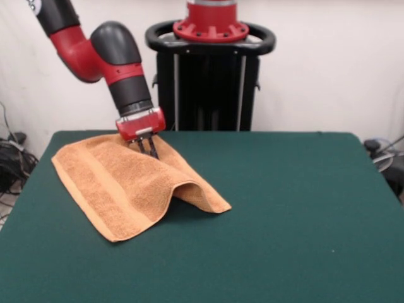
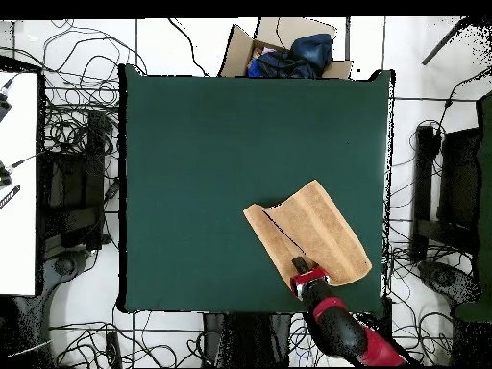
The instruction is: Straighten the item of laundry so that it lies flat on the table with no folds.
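The orange-tan towel [image 1: 126, 180] lies on the left far part of the green table [image 1: 284, 208]. It is folded over on itself, with a raised hump along its right edge near the table's middle. My gripper [image 1: 146, 149] points down at the towel's far edge, fingers close together and pinching the cloth. In the overhead view the towel [image 2: 312, 229] lies at the lower right of the table [image 2: 211, 144], with a fold line along its left side. The gripper [image 2: 301, 265] is at its lower corner, close to the table's near edge.
The robot's black pedestal [image 1: 208, 82] stands behind the table's far edge. A cardboard box with blue cloth [image 2: 288, 50] sits on the floor beyond the table's opposite side. Cables lie on the floor round the table.
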### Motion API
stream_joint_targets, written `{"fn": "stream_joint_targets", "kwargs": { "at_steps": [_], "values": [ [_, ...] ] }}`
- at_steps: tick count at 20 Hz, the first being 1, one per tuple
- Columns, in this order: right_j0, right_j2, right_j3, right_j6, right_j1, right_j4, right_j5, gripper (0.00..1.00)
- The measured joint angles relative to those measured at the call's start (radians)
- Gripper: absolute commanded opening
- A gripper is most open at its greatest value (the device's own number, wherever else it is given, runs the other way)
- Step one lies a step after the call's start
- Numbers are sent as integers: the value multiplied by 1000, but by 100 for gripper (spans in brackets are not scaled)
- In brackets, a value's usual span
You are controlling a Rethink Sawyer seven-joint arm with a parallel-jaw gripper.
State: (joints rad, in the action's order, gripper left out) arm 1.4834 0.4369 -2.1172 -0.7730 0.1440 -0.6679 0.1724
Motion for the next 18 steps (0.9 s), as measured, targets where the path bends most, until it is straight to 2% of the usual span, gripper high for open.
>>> {"fn": "stream_joint_targets", "kwargs": {
  "at_steps": [7,18],
  "values": [
    [-51,-25,-9,0,31,44,16,0],
    [-18,-8,-26,0,16,185,-38,0]
  ]
}}
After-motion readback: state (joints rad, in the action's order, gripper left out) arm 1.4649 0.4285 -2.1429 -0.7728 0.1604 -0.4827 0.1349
